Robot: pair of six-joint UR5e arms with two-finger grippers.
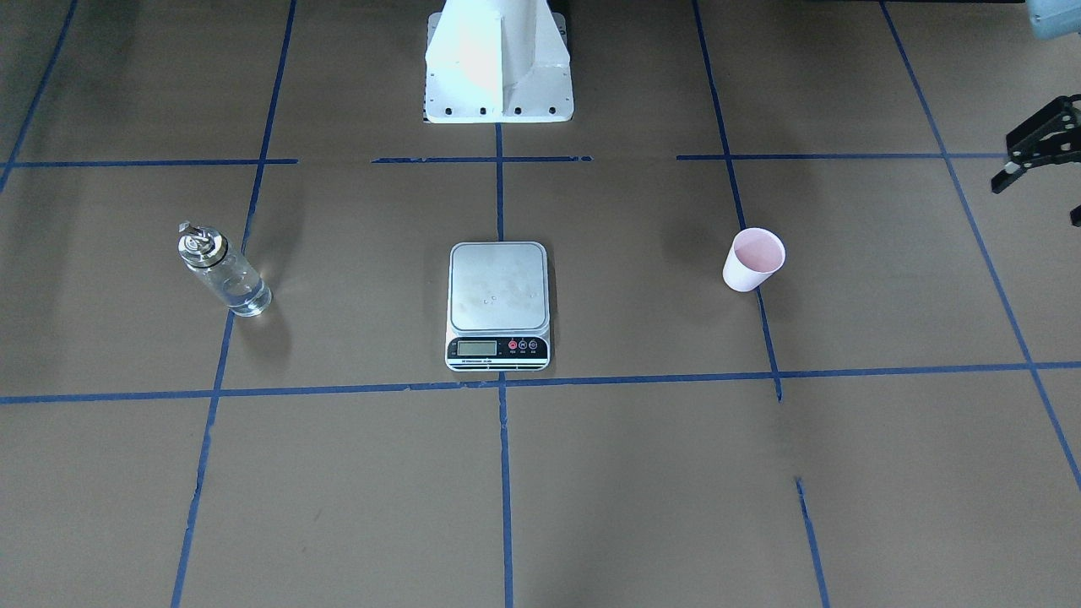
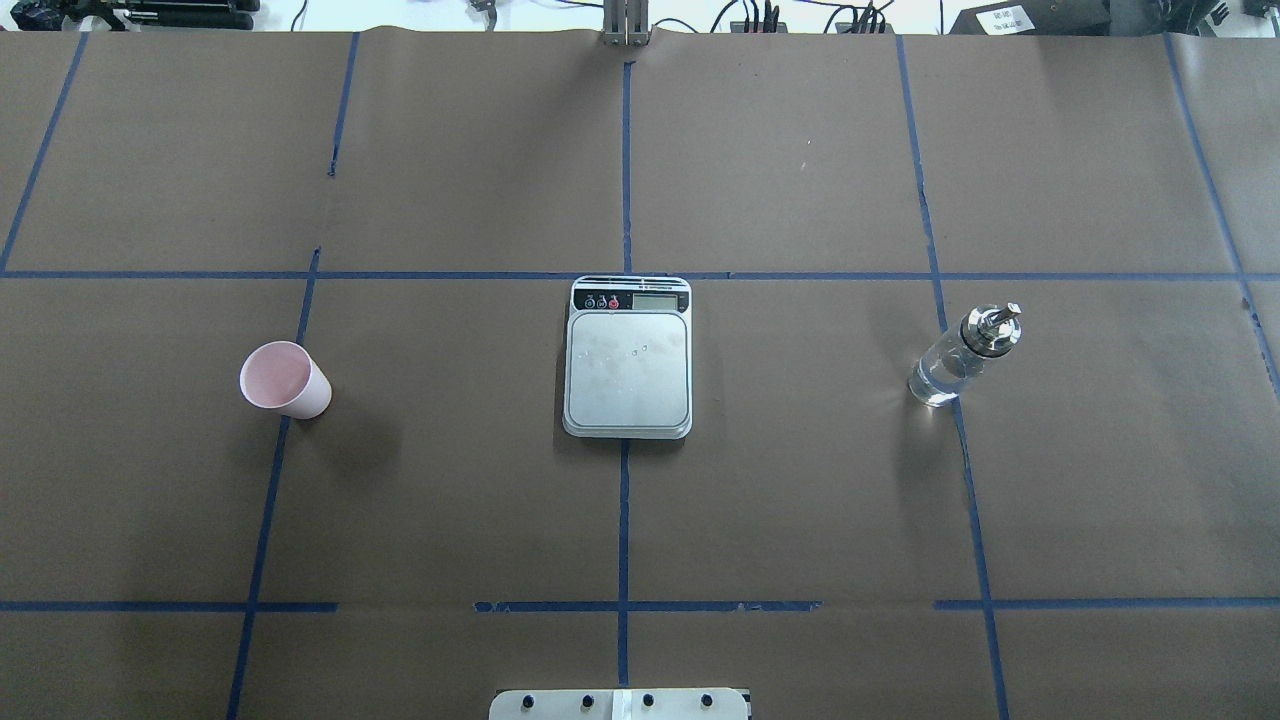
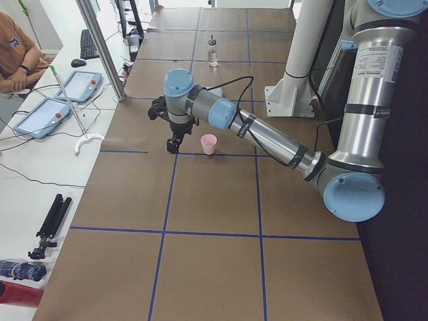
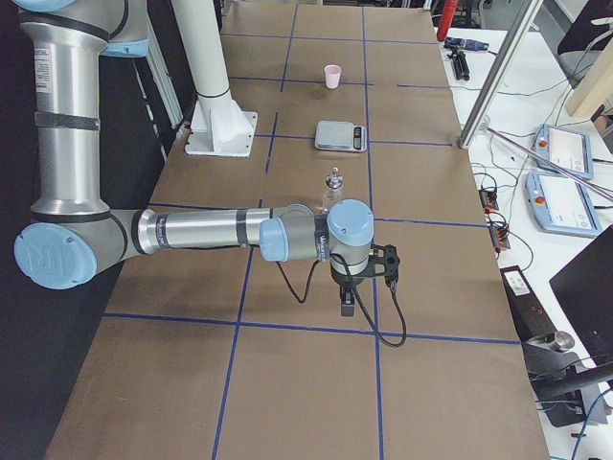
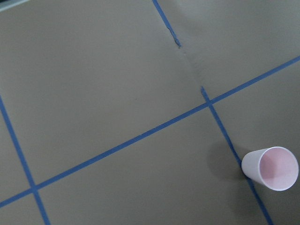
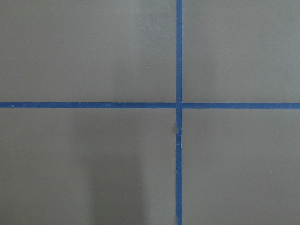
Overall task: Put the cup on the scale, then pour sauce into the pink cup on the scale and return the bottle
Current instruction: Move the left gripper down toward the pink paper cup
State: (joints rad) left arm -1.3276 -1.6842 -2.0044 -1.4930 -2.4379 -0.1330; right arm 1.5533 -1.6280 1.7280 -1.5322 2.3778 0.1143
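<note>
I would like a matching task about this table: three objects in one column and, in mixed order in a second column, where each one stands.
Column 1
1. pale pink tapered paper cup
2. flat kitchen scale with steel plate
3. clear glass bottle with metal spout

Column 2
A. middle of the brown table, nothing standing on it
B. robot's right side, upright
C. robot's left side, upright, empty

Pairs: 1-C, 2-A, 3-B

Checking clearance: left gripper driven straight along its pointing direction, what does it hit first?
Probably the bare table paper. The left gripper points down, and the cup sits off toward the wrist view's lower right corner, not in line.
</note>
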